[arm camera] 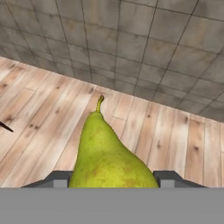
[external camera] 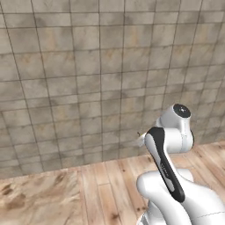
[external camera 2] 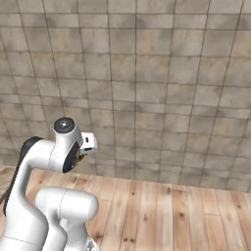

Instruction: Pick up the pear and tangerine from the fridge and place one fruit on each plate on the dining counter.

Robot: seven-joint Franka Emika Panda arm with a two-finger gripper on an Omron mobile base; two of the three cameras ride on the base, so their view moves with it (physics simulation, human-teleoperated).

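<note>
Pear (arm camera: pixel 109 153), yellow-green with brown speckles and a short stem, fills the hand view's lower centre, clamped between the gripper's (arm camera: pixel 113 178) fingertips (arm camera: pixel 169 176) above a wood floor (arm camera: pixel 39 118) and tiled wall (arm camera: pixel 131 39).

Grey-brown tiled wall (external camera: pixel 88 66), light wooden plank floor (external camera 2: pixel 171 215)

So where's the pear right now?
The pear sits between the robot's jaws at the bottom centre of the hand view, stem pointing away, with the wooden floor and tiled wall beyond it.
</note>
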